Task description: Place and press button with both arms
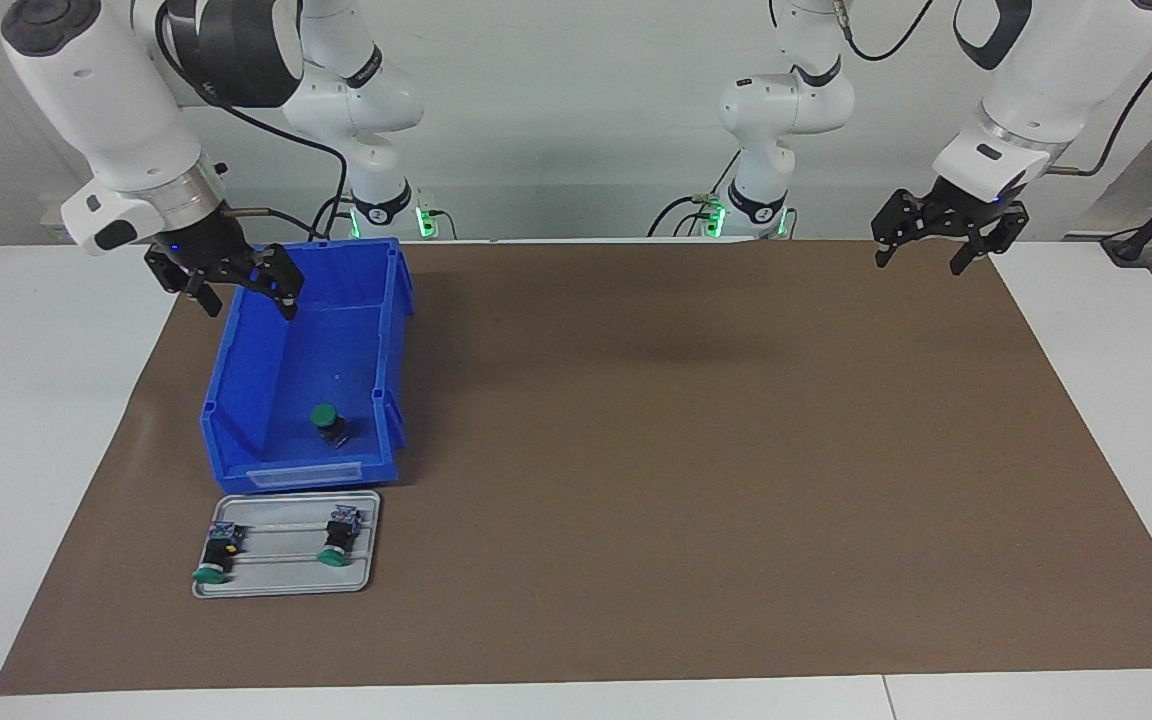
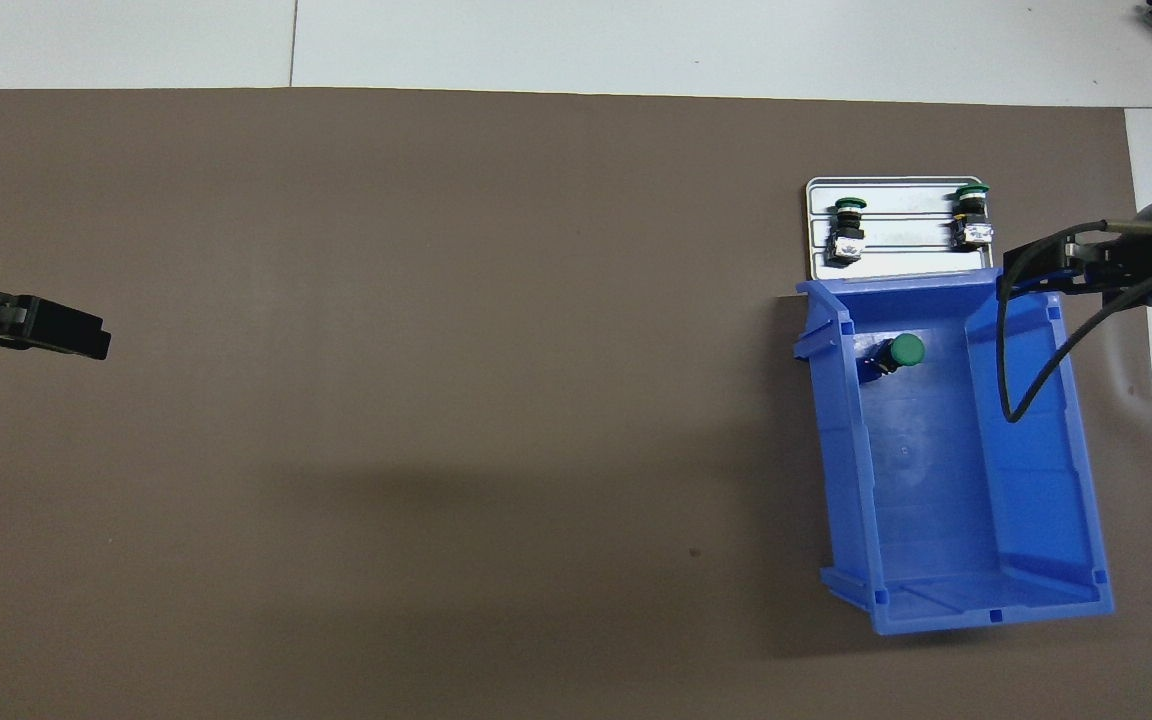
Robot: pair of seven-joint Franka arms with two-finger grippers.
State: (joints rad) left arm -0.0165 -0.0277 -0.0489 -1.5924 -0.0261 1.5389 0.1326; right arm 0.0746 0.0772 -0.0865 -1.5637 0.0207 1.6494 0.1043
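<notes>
Your right gripper (image 1: 241,290) hangs over the blue bin's (image 1: 236,400) end farthest from the robots — jaws spread wide, nothing in them. The button (image 1: 328,424) sits inside that bin, green cap up, toward the end farther from the robots. Just past the bin lies a metal tray (image 1: 286,590) with two more buttons on it, one with a yellow spot (image 1: 216,553), one plain (image 1: 339,538). Your left gripper (image 1: 936,250) waits over the brown mat (image 1: 686,450) at the left arm's end — open and empty too.
</notes>
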